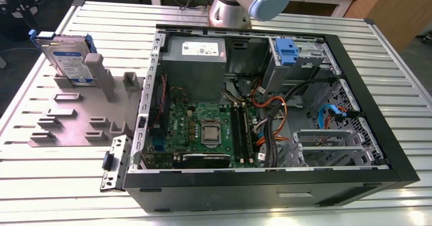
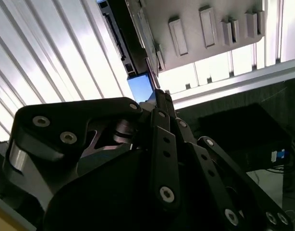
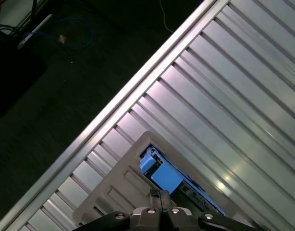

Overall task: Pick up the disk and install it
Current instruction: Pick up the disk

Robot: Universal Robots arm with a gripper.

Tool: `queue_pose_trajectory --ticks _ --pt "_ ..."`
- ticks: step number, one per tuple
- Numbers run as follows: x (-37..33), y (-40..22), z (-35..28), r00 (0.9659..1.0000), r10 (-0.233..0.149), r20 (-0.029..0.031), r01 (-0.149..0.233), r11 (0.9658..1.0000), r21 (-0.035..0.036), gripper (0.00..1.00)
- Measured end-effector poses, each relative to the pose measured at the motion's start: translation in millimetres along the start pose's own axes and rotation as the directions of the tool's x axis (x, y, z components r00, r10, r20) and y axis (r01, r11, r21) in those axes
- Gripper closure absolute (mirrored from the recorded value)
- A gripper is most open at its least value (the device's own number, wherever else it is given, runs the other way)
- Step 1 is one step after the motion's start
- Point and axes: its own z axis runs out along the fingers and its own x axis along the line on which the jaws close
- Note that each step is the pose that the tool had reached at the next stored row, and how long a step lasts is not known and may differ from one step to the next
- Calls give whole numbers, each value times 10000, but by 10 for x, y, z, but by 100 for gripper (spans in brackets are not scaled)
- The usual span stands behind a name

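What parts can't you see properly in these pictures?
1. Disk: in the exterior view its label is too small to read.
2. Disk in the first wrist view: the gripper hides part of it.
3. Arm: cut off by the exterior view's upper edge.

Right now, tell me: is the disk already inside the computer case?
No, the disk stands upright in the grey holder on the table, at the exterior view's left of the open computer case.

open computer case point(image 1: 270, 188), grey slotted fixture point(image 1: 71, 116)
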Motion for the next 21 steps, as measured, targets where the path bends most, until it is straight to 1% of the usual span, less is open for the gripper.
queue_pose_trajectory --ticks 3,5,7,10,13,16,17,21 --pt "0 -1 0 9987 -512 -21 512 9987 -2 89" --pt "0 -1 0 9962 -872 -38 872 9962 -4 89" --pt "0 0 0 9925 -1221 -52 1221 9925 -7 89" --pt "0 0 0 9846 -1749 -74 1749 9846 -12 89" --pt "0 0 0 9736 -2282 -97 2282 9736 -18 89" --pt "0 0 1 9599 -2802 -118 2802 9599 -25 89" --pt "0 0 2 9546 -2975 -126 2975 9547 -28 89" --pt "0 -1 4 9310 -3646 -153 3646 9312 -41 89"
